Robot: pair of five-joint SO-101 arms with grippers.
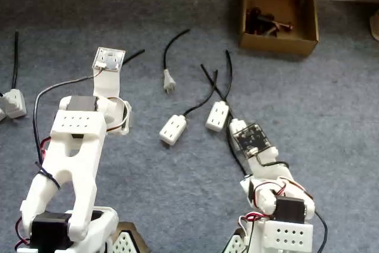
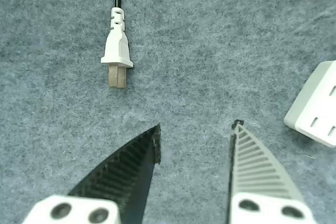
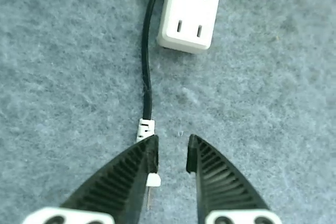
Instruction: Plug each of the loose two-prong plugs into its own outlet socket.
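Note:
In the left wrist view a white two-prong plug lies on the grey carpet ahead of my left gripper, which is open and holds nothing. A white outlet block sits off to one side of it. In the right wrist view my right gripper is open by a narrow gap. Another white plug on a black cord lies partly under one finger. A white outlet block lies just ahead. The high view shows a loose plug and two outlet blocks at mid-table.
A cardboard box with small parts stands at the back right. Another outlet block lies at the left edge. Black cords cross the carpet between the plug and the outlets.

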